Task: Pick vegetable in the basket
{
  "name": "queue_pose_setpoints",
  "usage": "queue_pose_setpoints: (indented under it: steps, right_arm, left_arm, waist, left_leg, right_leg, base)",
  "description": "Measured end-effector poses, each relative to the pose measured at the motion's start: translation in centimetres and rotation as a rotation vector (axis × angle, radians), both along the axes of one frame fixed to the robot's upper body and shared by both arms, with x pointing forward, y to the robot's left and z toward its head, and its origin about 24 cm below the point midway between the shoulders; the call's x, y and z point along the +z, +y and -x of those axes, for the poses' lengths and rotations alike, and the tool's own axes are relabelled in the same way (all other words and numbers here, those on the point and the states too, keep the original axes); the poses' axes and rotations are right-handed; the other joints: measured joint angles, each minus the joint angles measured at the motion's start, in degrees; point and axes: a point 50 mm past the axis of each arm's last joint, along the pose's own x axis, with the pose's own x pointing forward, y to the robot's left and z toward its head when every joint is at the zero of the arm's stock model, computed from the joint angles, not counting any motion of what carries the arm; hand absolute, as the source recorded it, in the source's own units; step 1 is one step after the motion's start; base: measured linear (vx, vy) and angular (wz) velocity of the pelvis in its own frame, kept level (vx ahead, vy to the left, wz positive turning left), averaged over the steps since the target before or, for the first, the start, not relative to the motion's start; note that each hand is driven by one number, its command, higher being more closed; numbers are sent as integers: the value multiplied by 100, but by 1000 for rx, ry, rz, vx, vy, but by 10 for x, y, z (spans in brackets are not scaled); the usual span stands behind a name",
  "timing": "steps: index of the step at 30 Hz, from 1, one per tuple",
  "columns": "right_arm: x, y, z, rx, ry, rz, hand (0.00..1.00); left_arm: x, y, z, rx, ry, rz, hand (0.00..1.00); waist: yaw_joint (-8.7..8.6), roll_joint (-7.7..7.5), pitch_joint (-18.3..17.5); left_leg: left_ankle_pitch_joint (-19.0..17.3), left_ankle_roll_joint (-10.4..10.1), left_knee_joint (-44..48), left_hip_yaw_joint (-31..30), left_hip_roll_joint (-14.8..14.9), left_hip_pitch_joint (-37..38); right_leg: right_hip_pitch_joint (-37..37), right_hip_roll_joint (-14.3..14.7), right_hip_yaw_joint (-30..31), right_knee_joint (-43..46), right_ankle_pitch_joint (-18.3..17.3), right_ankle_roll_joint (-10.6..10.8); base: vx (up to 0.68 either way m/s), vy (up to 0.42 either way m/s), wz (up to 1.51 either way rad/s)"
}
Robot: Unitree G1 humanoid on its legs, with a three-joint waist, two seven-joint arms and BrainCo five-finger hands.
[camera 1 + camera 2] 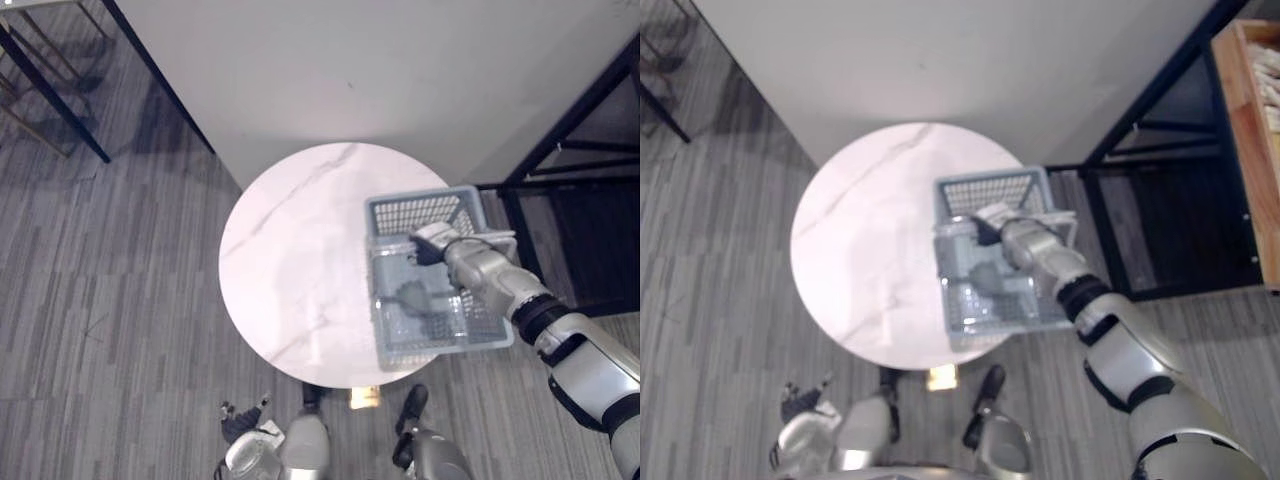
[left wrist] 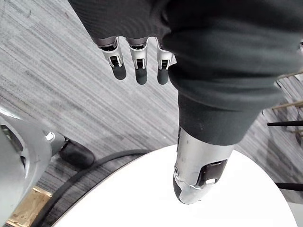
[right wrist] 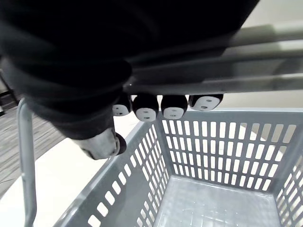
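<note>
Nearest me, at 7 o'clock below the table, my left hand (image 2: 136,57) hangs beside the body over the grey striped floor (image 1: 110,300). Its wrist view shows loose, straight fingers and a thumb (image 2: 196,182) apart from them, holding nothing. That view also catches the round white table (image 1: 290,260) only as a cut-off curve. From the head views, the grey slatted basket (image 1: 420,208) sits at 3 o'clock on the tabletop, its outer side overhanging the edge. My right hand (image 1: 440,243) lies across the basket's handle (image 1: 497,238), and the forearm covers part of the basket's right side. From above, the back of the hand hides the fingers. The right wrist view shows dark fingertips (image 3: 147,108) curled under the handle's grey bars, clenched around them. The same view shows a stretch of the basket's floor as a smooth, shiny surface. A dark patch under the wrist in the head views could be shade or an object; I cannot tell which. Beyond, at 12 o'clock, stands a pale wall (image 1: 350,70). A black metal frame (image 1: 570,120) is at 2 o'clock, with a wooden box (image 1: 1245,150) cut off at the right eye view's edge.
</note>
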Motion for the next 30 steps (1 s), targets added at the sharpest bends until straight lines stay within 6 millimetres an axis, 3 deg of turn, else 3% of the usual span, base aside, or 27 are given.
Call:
queue_pose_setpoints:
  steps: [3, 7, 10, 16, 26, 28, 30]
  right_arm:
    - [-3, 15, 12, 76, 8, -40, 100]
    - [4, 39, 30, 189, 11, -137, 100]
    - [1, 44, 41, 225, 59, -174, 100]
    - [-18, 20, 66, 221, 167, -179, 100]
    - [-63, -15, 104, 111, 326, -216, 100]
    - [-72, -17, 112, 96, 357, -229, 100]
    - [-74, -19, 116, 80, 352, -255, 100]
  left_arm:
    - [-2, 3, 3, -16, 23, -12, 0]
    - [-4, 13, 10, -20, 63, -33, 0]
    - [-9, 18, 18, -9, 93, -21, 0]
    - [-14, 20, 30, -72, 140, -21, 0]
    - [-22, 19, 49, -109, 217, -9, 0]
    - [-23, 19, 52, -95, 213, 5, 0]
    - [-22, 18, 52, -81, 205, 14, 0]
  waist:
    - [-8, -58, -33]
    - [-116, -279, -179]
    - [-180, -415, -430]
    - [-299, -509, -813]
    - [-492, -394, -1113]
    - [-505, -352, -1149]
    - [-548, -322, -1147]
  left_leg:
    - [0, -1, -1, 28, 24, 29]
    - [0, -1, -1, 140, 107, 82]
    - [-8, -11, -5, 185, 148, 141]
    - [-19, -27, -32, 287, 151, 216]
    - [-79, -107, -38, 637, 150, 473]
    - [-231, -78, 150, 713, 185, 493]
    - [-654, -108, 1001, 646, 342, 137]
  right_leg:
    - [0, 25, 46, -3, 0, 0]
    - [28, 115, 108, -60, 10, -14]
    - [73, 165, 161, -97, 9, -15]
    - [76, 171, 260, -98, 8, -14]
    - [63, 166, 641, -41, -17, 19]
    - [57, 167, 752, 11, -28, 12]
    - [56, 177, 785, 57, -40, -6]
  base:
    - [10, -2, -8]
    - [15, -18, -11]
    - [24, -10, -8]
    - [17, 12, -8]
    - [12, 22, -20]
    - [27, 35, -23]
    - [-3, 14, -12]
